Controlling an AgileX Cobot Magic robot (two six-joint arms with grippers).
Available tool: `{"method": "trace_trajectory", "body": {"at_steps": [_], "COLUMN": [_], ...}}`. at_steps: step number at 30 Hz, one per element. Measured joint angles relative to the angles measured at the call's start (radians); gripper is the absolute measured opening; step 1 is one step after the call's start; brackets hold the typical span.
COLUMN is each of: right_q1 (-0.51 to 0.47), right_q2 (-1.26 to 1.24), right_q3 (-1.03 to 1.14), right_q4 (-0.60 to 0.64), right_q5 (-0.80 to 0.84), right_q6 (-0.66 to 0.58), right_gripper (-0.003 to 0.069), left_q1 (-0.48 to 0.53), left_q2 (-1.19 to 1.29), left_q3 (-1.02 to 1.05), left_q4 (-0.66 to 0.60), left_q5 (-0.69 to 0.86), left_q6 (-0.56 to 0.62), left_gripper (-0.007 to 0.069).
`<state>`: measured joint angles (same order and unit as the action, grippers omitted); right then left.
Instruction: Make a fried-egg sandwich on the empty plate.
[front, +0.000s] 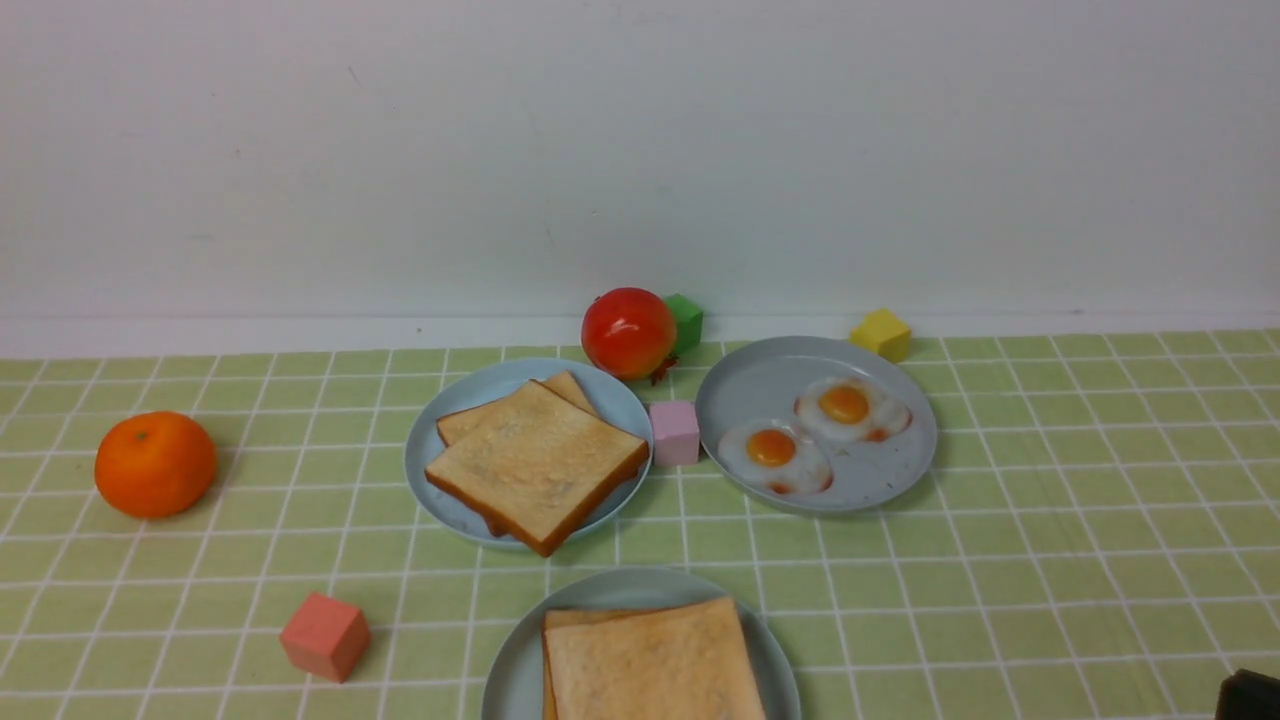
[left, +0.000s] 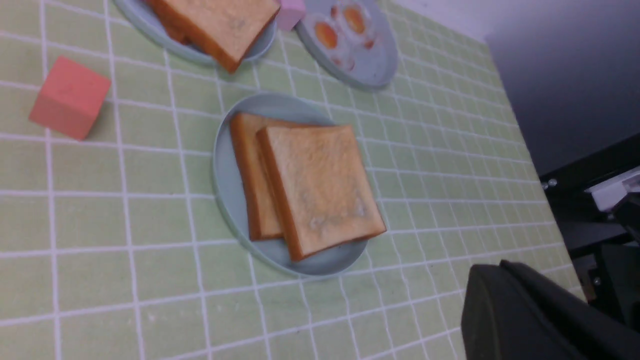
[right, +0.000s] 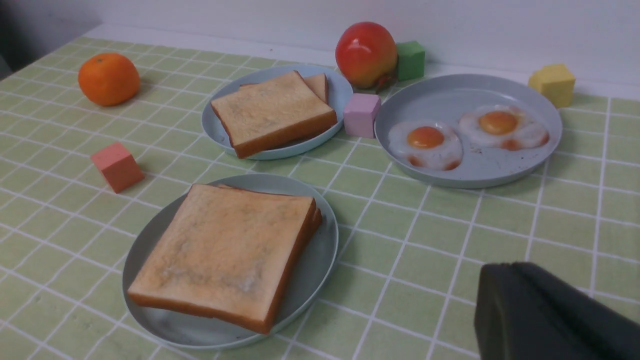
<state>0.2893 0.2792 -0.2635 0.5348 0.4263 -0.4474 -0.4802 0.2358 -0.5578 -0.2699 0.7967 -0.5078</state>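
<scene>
sandwich (front: 655, 660): two square golden toasts, flat, top offset | aqua plate (front: 520, 680): round, smooth, nearer than pink cube (front: 675, 433) | both fingers pressed together

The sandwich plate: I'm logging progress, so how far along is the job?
Done: two toast slices lie stacked, slightly offset, on the near plate. In hand: nothing; the left gripper and right gripper are shut, off the food. Left: no egg shows between the slices, and two eggs sit on the far plate, so the filling is unconfirmed.
</scene>
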Motion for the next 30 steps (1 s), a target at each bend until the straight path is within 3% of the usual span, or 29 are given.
{"method": "trace_trajectory", "body": {"at_steps": [5, 8, 13, 19, 26, 30], "right_q1": [0.0, 0.0, 0.0, 0.0, 0.0, 0.0], "right_q2": [0.0, 0.0, 0.0, 0.0, 0.0, 0.0], "right_q3": [0.0, 0.0, 0.0, 0.0, 0.0, 0.0], "right_q4": [0.0, 0.0, 0.001, 0.001, 0.001, 0.001], "right_q5": [0.007, 0.008, 0.01, 0.01, 0.012, 0.012], "right_q6": [0.0, 0.0, 0.0, 0.0, 0.0, 0.0], "right_gripper": [0.0003, 0.0005, 0.0007, 0.0014, 0.0014, 0.0018], "left_q1": [0.0, 0.0, 0.064, 0.286, 0.466, 0.502], "left_q2": [0.0, -0.001, -0.041, -0.222, -0.246, -0.246], "left_q3": [0.0, 0.027, 0.183, 0.476, 0.585, 0.586], "left_q4": [0.005, 0.209, 0.408, 0.432, 0.339, 0.329], "left_q5": [-0.019, -0.119, -0.334, -0.493, -0.387, -0.4], "left_q6": [0.0, 0.062, 0.074, 0.217, 0.307, 0.308], "left_gripper": [-0.0013, -0.0013, -0.0013, -0.0013, -0.0013, -0.0013]}}
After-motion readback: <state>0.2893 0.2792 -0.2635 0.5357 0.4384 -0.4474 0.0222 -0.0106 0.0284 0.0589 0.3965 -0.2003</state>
